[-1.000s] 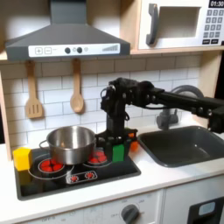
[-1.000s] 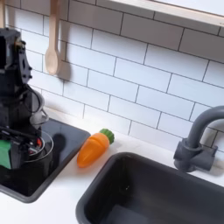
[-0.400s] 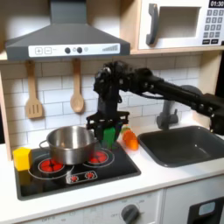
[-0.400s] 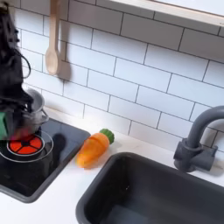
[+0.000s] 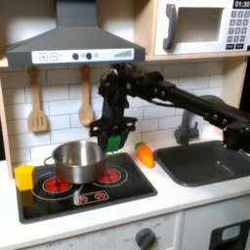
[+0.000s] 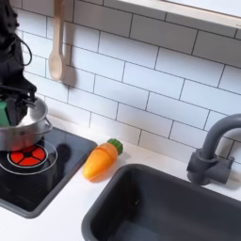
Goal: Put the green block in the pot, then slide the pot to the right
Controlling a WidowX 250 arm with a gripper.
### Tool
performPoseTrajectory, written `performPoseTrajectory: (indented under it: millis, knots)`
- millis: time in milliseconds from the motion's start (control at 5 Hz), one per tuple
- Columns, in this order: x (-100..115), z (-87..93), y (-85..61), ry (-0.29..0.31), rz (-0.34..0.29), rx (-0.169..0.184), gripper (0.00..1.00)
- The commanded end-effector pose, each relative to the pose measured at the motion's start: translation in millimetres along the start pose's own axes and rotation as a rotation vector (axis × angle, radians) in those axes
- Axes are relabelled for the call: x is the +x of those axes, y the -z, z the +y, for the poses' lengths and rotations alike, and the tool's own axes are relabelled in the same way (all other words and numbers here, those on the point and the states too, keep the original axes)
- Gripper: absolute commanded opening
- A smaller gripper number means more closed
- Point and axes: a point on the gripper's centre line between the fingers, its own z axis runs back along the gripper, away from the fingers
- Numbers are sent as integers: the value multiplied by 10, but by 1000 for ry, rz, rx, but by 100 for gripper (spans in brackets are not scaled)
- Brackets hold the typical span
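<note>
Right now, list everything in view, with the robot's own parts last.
Pot: one, silver, on the stove, between the left and right burners.
Green block: one, held in the jaws above the pot's right rim.
Yellow block: one, on the stove's left edge.
Carrot toy: one, orange with green tip, between stove and sink.
Stove: one, black with red burners.
Sink: one, dark grey, with faucet.
Wooden utensils: two, hanging on the tile wall.
Microwave: one, upper right.
Range hood: one, grey.
Gripper: one, black.
</note>
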Motion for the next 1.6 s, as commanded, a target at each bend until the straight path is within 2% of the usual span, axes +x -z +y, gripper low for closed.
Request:
performPoseTrajectory:
  millis: [0, 200, 800, 1000, 1400]
  knots:
    - [211, 81, 22, -22, -39, 17, 0]
    - [326, 181, 39, -53, -60, 31, 0]
    - [544, 303, 155, -40, -126, 77, 0]
    - [585, 341, 201, -36, -126, 90, 0]
    - [647, 331, 279, -17, -142, 95, 0]
